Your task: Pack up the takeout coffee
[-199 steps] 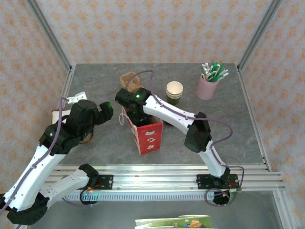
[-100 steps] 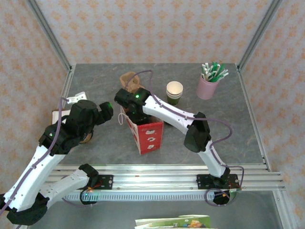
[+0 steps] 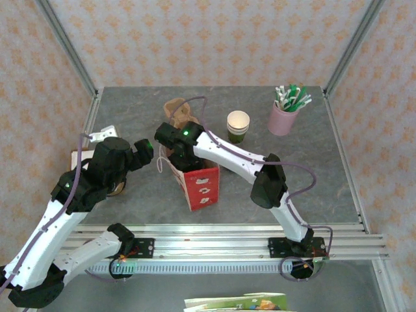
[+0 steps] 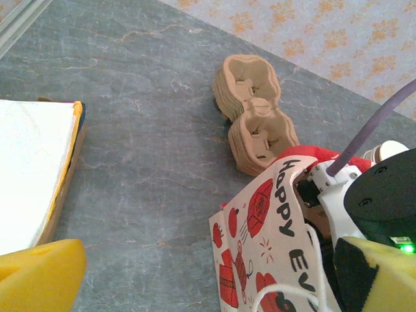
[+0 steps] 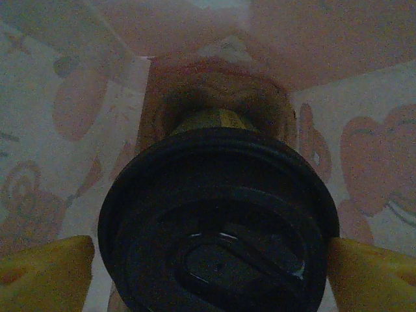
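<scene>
While the right arm (image 3: 234,159) rises from its base at the near right edge, bends at a dark elbow and stretches its white forearm leftward across the table (image 3: 130,104), its wrist hangs directly over the mouth of the red-and-white gift bag (image 3: 200,185) and points straight down into it. Seen from that wrist, the right gripper (image 5: 211,276) has its jaws spread wide, one yellow pad (image 5: 42,273) at each lower corner of the view. Between them is the takeout coffee (image 5: 218,221), which stands upright in a cardboard cup carrier inside the bag with its round black lid facing the camera and a strip of green cup showing beyond it. The pads sit just outside the lid's rim, and the dim light inside the bag hides whether either one touches it. The left arm (image 3: 71,195) climbs from the near left corner and folds at the elbow, levelling its wrist toward the bag from the left. The left gripper (image 4: 211,266) is fully spread and grasps nothing, stopping a little short of the bag's printed side. Beyond the bag lie stacked cardboard cup carriers (image 4: 253,110); a lidless cup (image 3: 238,122) and a pink straw holder (image 3: 283,119) stand farther right.
</scene>
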